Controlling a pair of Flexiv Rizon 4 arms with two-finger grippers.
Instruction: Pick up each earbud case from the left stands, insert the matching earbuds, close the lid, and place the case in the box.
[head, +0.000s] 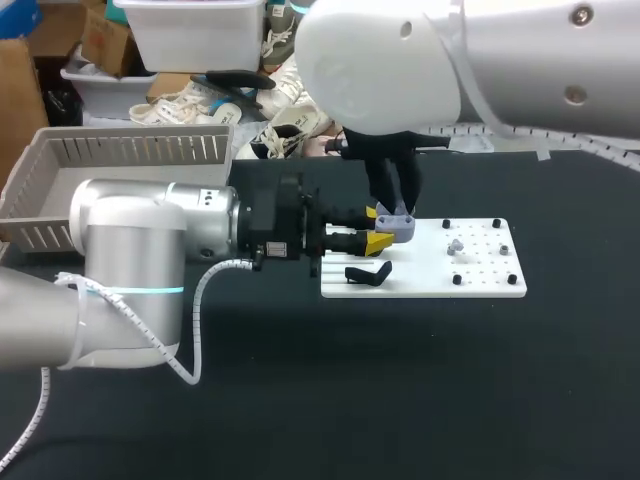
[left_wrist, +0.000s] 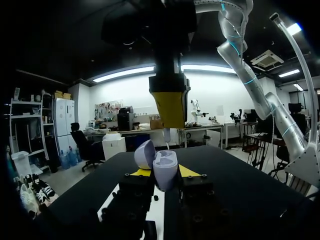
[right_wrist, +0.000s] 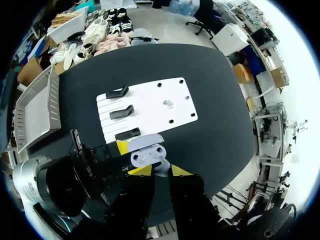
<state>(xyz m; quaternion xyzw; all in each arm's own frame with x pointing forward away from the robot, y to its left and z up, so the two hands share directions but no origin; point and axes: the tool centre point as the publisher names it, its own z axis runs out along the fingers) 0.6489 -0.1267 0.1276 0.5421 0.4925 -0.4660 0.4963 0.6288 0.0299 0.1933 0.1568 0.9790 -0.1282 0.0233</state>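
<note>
**Case held over the board's left edge, both arms meeting on it**

Noted left fingers (left_wrist: 141, 172) pressed on the open earbud case (left_wrist: 162, 167) from two sides, lid tipped up and back, lavender shell upright between the yellow tips. Saw right fingers (right_wrist: 140, 170) directly above the case, nipping a small pale earbud (left_wrist: 166, 135) whose stem points down at the open shell. Cannot tell whether the earbud touches the case. Cannot make out the sockets inside.

Logged three black stands (right_wrist: 122, 111) in a row on the left part of the white board (right_wrist: 150, 95), the nearest just beside the held case. Spotted a second earbud (right_wrist: 168, 103) lying alone on the right part of the board, among dark pegs, well apart from the case.

In the head view, found the right arm (head: 400, 70) covering the far middle of the desk (head: 400, 400). Found the left arm (head: 130, 250) hiding the near corner of the box (head: 60, 190), which sits at the desk's left, well apart from the board.

Marked a broad stretch of dark desk between the board and the near edge, and more to the board's right.
</note>
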